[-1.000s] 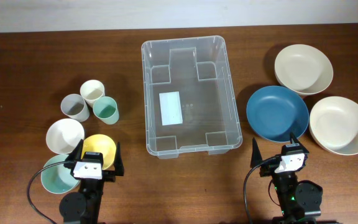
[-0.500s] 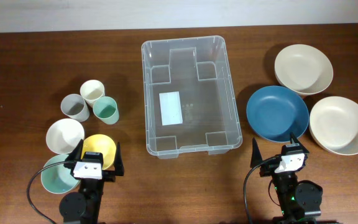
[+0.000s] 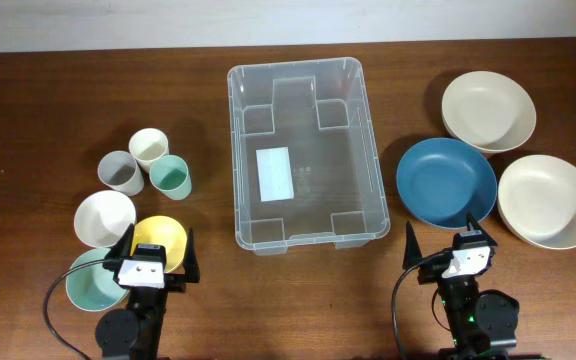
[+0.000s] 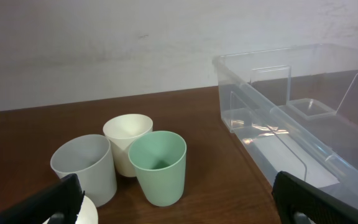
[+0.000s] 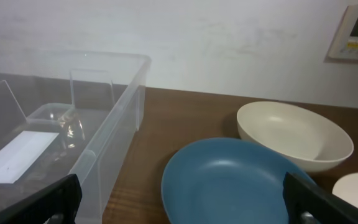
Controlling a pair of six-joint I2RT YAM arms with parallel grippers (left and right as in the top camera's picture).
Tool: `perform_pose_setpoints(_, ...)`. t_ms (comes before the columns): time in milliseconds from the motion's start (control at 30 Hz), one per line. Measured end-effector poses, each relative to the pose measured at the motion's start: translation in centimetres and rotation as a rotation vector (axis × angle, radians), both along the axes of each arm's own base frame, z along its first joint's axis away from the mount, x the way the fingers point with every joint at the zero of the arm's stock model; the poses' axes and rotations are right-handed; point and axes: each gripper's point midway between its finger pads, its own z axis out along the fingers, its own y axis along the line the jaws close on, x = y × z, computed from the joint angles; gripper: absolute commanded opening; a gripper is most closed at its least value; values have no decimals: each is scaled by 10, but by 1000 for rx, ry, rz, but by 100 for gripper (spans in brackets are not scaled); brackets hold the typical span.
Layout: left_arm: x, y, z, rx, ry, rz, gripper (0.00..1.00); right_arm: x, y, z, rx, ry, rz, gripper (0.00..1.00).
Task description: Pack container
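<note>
Brown wooden worktop [image 3: 28, 100] carries the clear plastic rectangular container [image 3: 295, 66] at its middle, white label [image 3: 275, 173] on its bottom. We note the left claw [image 3: 158, 245] spread wide, gripping nothing, near a small yellow bowl [image 3: 164, 230]. The right claw [image 3: 451, 243] is equally wide, near the blue round plate [image 3: 446, 180].

Even bright light, soft shadows; glare on container [image 4: 303, 130]; sharp focus.

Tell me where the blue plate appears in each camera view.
Overhead: blue plate right of centre, beside the container.
Left wrist: not in view.
Right wrist: blue plate at bottom centre, before a cream bowl.
Shared landmark: the container, seen in all three views.
</note>
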Motion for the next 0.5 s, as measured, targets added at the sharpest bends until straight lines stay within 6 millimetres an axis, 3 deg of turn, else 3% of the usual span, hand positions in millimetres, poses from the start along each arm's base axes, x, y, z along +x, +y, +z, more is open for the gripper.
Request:
perform_pose_setpoints(200,0,0,3,-43,-2,0,99,-1,0,11,28,-18,-1,99)
perform_pose_setpoints(500,4,-1,47,-59,25,-3,99,9,0,54,99,168,-15,99)
